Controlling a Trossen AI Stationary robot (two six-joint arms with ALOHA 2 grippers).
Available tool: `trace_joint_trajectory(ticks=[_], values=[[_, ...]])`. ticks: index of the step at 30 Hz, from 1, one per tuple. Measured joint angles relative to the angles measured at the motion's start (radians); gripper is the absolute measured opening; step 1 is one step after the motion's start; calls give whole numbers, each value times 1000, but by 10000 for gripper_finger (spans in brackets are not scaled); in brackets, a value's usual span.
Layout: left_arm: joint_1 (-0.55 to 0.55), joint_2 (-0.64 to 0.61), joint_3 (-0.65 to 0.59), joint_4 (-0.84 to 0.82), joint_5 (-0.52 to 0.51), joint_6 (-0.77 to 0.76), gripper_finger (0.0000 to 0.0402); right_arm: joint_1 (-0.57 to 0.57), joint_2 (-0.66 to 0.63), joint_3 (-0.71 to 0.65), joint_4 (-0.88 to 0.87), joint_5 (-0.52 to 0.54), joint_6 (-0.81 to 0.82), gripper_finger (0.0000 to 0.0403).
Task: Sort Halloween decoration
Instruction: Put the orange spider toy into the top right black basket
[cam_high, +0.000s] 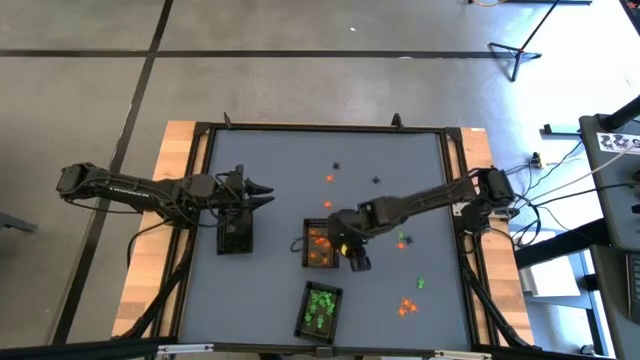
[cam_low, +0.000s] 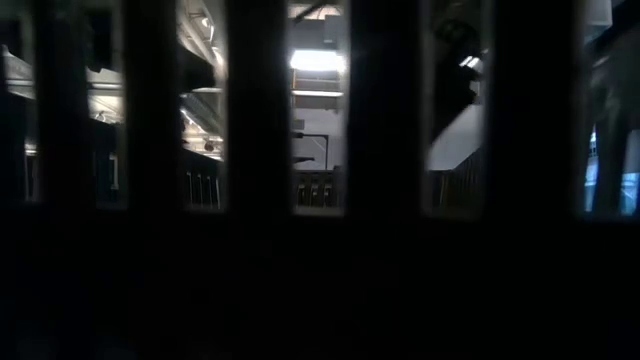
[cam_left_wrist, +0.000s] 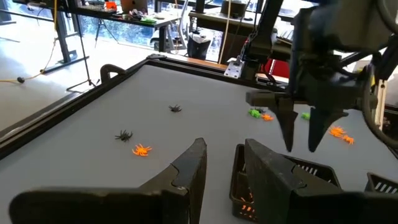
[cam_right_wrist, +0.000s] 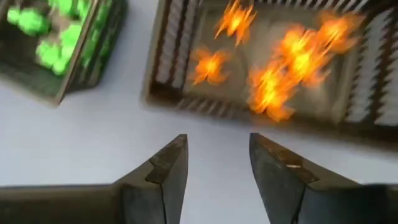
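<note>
Roughly midway: two colours are mostly trayed, and loose trinkets remain out on the tabletop.

Right gripper (cam_right_wrist: 217, 165) hangs just beside the orange tray (cam_high: 320, 247), its jaws parted a moderate gap and holding nothing; the orange trinkets (cam_right_wrist: 292, 59) lie in that tray right ahead of the jaws, and the green tray (cam_high: 321, 310) with its green trinkets (cam_right_wrist: 46, 37) sits off to one side of them. Left gripper (cam_high: 262, 194) waits over the black tray (cam_high: 234, 233), jaws likewise open and empty. Beyond the left jaws, a black spider (cam_left_wrist: 124, 135) and an orange piece (cam_left_wrist: 142, 150) lie loose, with another black one (cam_left_wrist: 176, 109) farther off. More strays in orange (cam_high: 405, 308) and green (cam_high: 402, 240) sit near the right arm. By my judgement, every colour has loose pieces left to pick.
</note>
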Motion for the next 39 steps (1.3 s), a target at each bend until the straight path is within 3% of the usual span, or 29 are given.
trace_joint_trajectory(ticks=[10, 15, 22, 29, 39], values=[[0, 5, 0, 17, -49, -4, 102, 169, -51, -14, -101, 52, 141, 169], [-17, 55, 2, 77, -45, -5, 102, 253, -125, -95, -95, 168, 307, 169], [-86, 209, 1, 257, -45, -7, 102, 414, -231, -248, -49, 274, 663, 169], [-155, 395, 1, 478, -49, -7, 102, 609, -223, -295, -37, 273, 983, 169], [-202, 584, 0, 723, -77, -6, 102, 769, -218, -294, -49, 402, 1244, 169]])
